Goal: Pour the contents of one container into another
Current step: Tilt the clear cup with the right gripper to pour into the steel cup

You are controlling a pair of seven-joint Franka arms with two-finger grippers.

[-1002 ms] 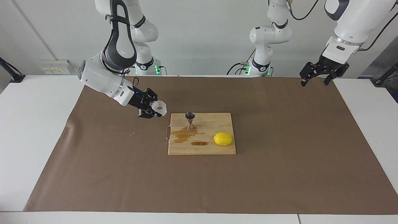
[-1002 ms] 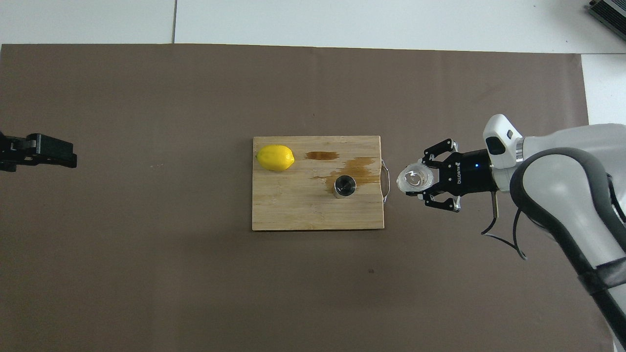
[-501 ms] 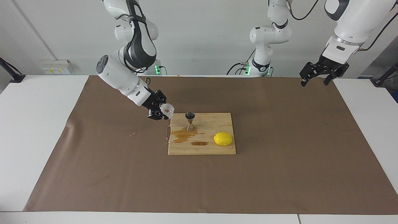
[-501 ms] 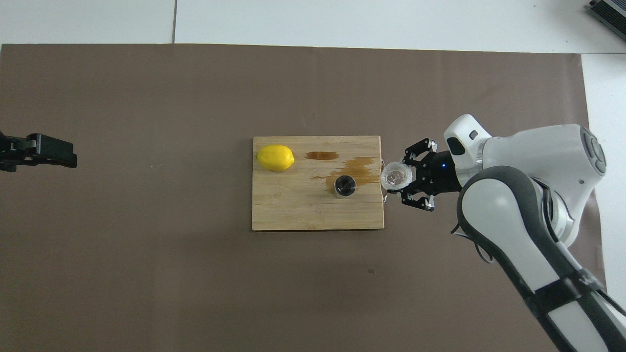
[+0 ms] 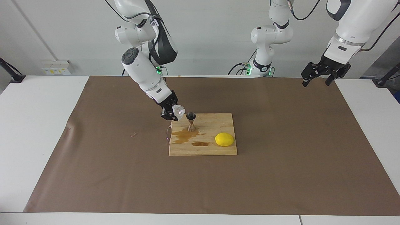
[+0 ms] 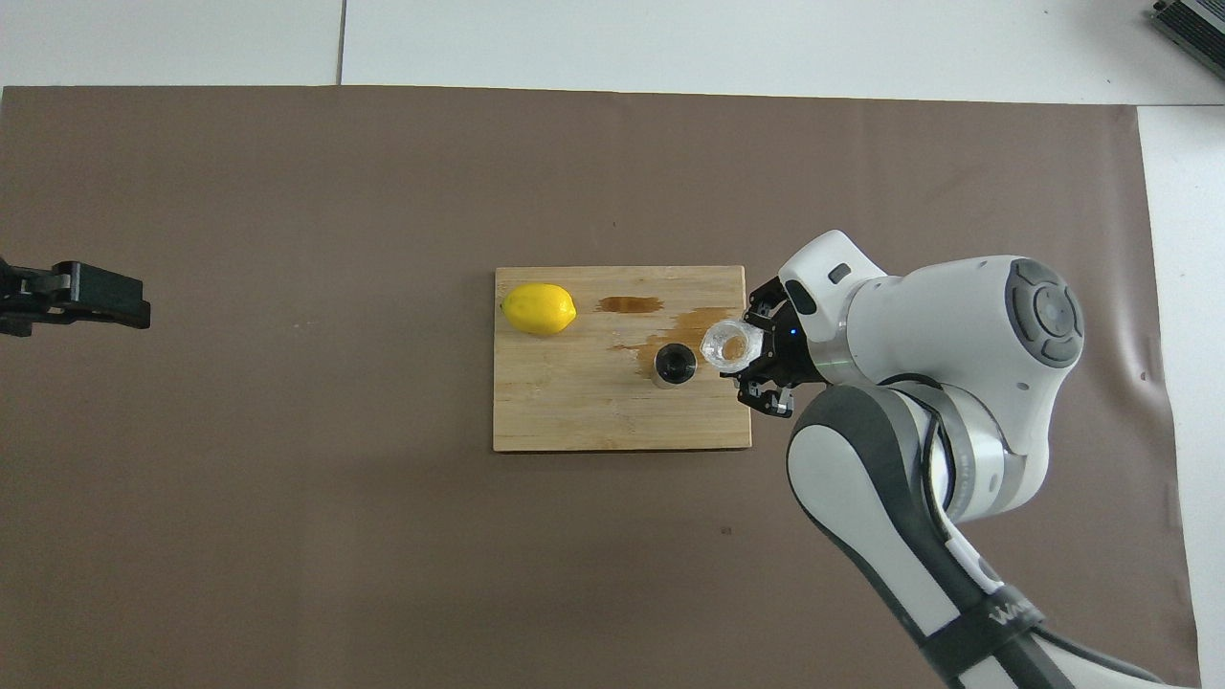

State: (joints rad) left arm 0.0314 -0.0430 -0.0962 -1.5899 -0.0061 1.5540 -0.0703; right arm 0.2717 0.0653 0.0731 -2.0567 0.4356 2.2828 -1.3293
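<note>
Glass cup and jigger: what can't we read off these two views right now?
- Glass cup: liquid level unreadable in either view; clear glass, right hand covers its side.
- Jigger: fill unclear; bowl shows dark in the overhead view.
- Cup-to-jigger gap: touching or apart, cannot tell.
- Left hand: cut off by the overhead view's edge.

- A robotics lab, not a home kitchen: two white Franka arms [image 5: 142, 67] stand bolted at one edge of a wide white surface [image 5: 37, 125].
- Brown paper sheet [image 5: 281, 150] covers most of that surface (taped-down look, edges straight).
- Bare pale wall [image 5: 212, 37], loose black cables [image 5: 304, 14] and a wall socket box [image 5: 56, 67].
- Staged props only: a wooden cutting board [image 5: 215, 150], a lemon, a jigger and a glass cup.
</note>
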